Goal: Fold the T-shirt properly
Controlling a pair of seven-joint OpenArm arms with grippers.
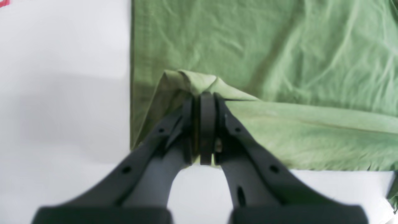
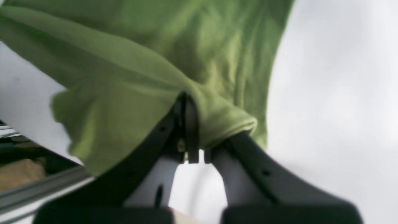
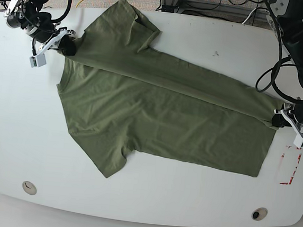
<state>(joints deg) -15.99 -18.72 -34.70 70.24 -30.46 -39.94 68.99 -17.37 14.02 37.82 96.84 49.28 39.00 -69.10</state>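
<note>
Left wrist view: the left gripper (image 1: 205, 96) is clamped on a pinched corner of the T-shirt (image 1: 248, 56), which lies over the white table (image 1: 62, 93).

Right wrist view: the right gripper (image 2: 189, 102) is closed on a bunched fold; the picture is blurred, so the exact edge held is unclear.

Base view: the shirt is spread across the table, its far edge folded over between both grippers.

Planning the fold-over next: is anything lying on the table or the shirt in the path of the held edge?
Nothing visible. The left gripper and right gripper are both shut on the T-shirt, and only bare white table lies beyond its near edge.
</note>
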